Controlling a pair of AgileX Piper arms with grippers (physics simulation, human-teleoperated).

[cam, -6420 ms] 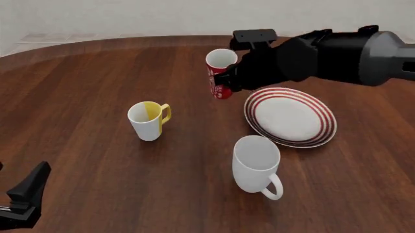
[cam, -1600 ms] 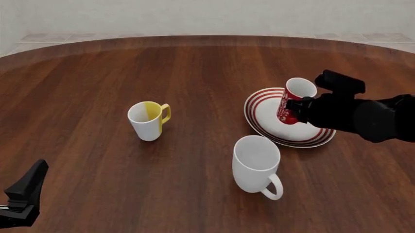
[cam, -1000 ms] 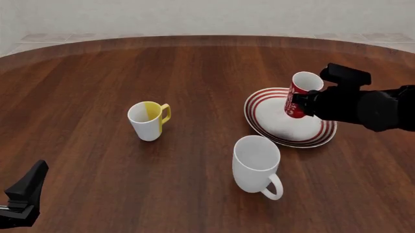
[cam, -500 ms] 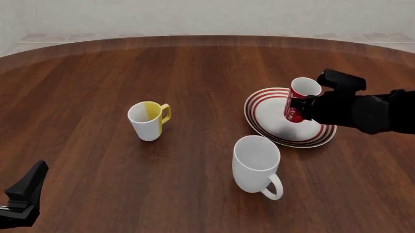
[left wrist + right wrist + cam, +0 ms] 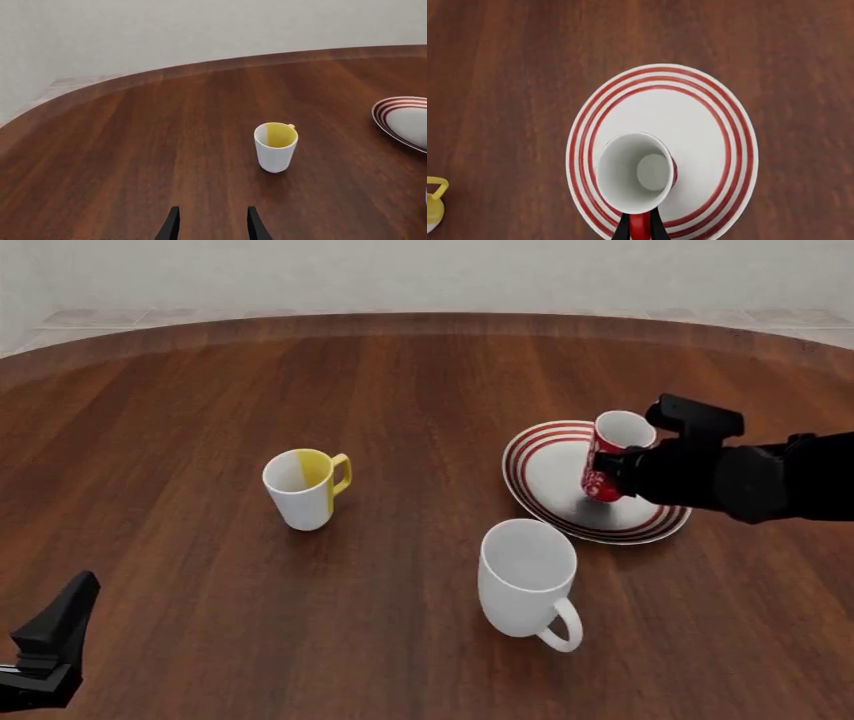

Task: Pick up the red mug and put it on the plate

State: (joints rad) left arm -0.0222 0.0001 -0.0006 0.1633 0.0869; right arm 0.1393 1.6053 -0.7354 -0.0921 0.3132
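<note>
The red mug with its white inside stands upright, tilted a little, low over the right part of the striped plate; I cannot tell if its base touches. My right gripper is shut on it from the right. In the right wrist view the mug shows from above over the plate, and the right gripper pinches its red handle. My left gripper is open and holds nothing; it rests at the near left corner.
A white-and-yellow mug stands left of the plate, also in the left wrist view. A large plain white mug stands just in front of the plate, handle toward me. The round wooden table's far edge curves behind.
The right gripper has carried the red mug from the table's back over the plate, and in the last second lowered it closer to the plate. The left arm has barely moved.
</note>
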